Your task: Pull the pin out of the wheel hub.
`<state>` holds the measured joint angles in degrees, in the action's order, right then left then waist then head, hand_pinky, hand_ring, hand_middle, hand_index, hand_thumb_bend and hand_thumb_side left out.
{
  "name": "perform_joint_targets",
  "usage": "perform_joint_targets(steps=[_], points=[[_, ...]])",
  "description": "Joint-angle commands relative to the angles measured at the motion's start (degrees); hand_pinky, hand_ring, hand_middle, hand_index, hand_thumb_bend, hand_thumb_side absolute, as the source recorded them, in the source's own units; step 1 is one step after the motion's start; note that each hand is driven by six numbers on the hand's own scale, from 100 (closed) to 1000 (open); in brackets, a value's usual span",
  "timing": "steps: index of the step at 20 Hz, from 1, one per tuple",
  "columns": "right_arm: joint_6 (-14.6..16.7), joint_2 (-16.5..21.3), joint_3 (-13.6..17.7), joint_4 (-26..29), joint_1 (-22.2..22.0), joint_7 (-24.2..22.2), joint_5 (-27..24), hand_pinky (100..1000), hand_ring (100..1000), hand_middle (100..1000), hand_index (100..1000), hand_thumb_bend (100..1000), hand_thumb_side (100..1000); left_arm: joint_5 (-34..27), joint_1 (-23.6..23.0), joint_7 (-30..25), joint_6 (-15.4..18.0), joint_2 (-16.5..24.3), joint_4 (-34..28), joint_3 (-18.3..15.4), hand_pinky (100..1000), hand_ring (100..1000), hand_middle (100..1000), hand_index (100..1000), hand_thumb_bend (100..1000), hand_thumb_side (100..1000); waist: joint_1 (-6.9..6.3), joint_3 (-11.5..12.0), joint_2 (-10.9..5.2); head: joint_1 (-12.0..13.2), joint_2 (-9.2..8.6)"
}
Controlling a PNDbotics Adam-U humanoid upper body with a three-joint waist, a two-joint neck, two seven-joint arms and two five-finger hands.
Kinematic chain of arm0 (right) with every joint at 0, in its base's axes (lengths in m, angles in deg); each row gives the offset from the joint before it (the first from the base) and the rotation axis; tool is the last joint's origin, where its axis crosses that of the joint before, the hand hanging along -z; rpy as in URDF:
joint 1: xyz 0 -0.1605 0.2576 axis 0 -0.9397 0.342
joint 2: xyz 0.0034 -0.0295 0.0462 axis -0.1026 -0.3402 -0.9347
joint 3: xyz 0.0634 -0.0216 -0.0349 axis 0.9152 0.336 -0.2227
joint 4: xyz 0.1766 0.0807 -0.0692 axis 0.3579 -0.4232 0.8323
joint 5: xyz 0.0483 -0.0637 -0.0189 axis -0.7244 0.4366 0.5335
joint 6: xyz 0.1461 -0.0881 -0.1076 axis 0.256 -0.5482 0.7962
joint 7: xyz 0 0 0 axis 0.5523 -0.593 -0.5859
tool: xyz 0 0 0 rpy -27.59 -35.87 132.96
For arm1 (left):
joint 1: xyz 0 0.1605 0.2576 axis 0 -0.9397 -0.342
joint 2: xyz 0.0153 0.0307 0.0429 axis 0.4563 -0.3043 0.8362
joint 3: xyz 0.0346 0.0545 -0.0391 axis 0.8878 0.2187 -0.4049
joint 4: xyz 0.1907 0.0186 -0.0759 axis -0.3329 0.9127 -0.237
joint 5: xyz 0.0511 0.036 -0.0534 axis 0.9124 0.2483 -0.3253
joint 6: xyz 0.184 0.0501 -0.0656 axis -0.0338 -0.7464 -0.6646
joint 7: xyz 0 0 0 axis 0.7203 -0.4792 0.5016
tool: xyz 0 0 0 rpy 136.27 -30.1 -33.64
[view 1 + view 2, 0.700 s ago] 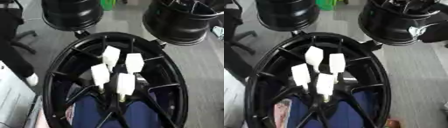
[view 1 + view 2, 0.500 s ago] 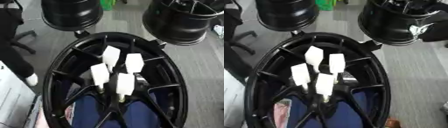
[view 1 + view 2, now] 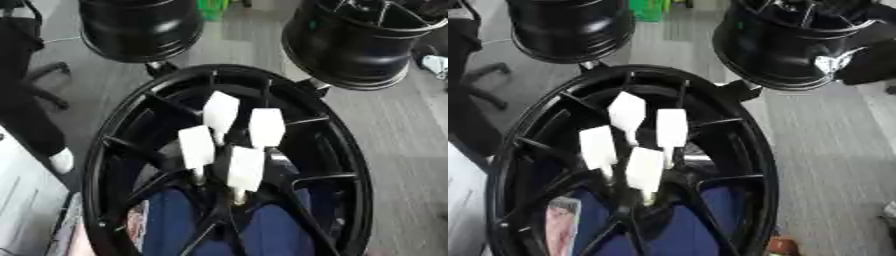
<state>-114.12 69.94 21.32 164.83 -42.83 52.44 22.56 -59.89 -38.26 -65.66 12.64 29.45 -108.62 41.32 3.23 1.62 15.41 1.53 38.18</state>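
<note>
wheel hub [image 3: 114,150]: large black spoked rim, filling the near and middle field, its open face turned up toward the camera; thin black spokes run from a central boss [image 3: 229,200] out to the rim. dark blue fabric [image 3: 171,225] shows through the lower gaps between spokes; a pinkish strip [image 3: 562,225] shows at the lower left gap.

pins, four, each carrying a white rectangular tag, clustered at the centre of the wheel hub and standing up from the boss area:
- nearest pin [image 3: 244,169], tag tilted slightly, its stem running down to the boss.
- left pin [image 3: 196,148], just beside the nearest one.
- right pin [image 3: 266,128], behind the nearest one.
- far pin [image 3: 220,111], tag leaning left, just beside the right pin.
all four remain seated in the wheel hub.

robot hand, left and right: neither shows in either view, so their state cannot be told.

floor [image 3: 394,130]: grey, to the right of and behind the wheel hub.

office chair base [image 3: 44,85]: dark, at the left edge, partly hidden.

second black rim [image 3: 140,27]: beyond the wheel hub, upper left, raised above the floor.

third black rim [image 3: 363,40]: upper right, spokes visible at its top, close to the wheel hub's far edge.

green object [image 3: 651,9]: at the top edge between the two far rims, too blurred to identify.
</note>
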Motion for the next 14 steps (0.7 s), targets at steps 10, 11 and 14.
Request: perform_joint_targets(steps=[10,11,14], points=[[-0.40,3.22,3.48,0.33,-1.46,1.26,4.30,884,851,802,857,215,233,9.71,11.85,-25.94,-6.62,8.88,-0.91,8.18,726,749,736,797,430,586,-0.96,-0.44,-2.19,-0.92,0.40],[-0.62,3.29,3.92,0.33,-1.64,1.83,4.53,883,846,798,856,208,220,10.07,13.86,-29.11,-6.91,9.69,-0.91,9.83,728,750,737,798,437,588,-1.06,-0.43,-2.30,-1.31,0.64],[-1.18,3.44,5.08,0.33,-1.92,3.92,5.50,881,836,788,854,206,181,10.33,19.56,-38.02,-8.12,10.73,-0.77,14.79,740,756,738,824,493,626,-1.39,-0.34,-2.46,-1.80,0.99]])
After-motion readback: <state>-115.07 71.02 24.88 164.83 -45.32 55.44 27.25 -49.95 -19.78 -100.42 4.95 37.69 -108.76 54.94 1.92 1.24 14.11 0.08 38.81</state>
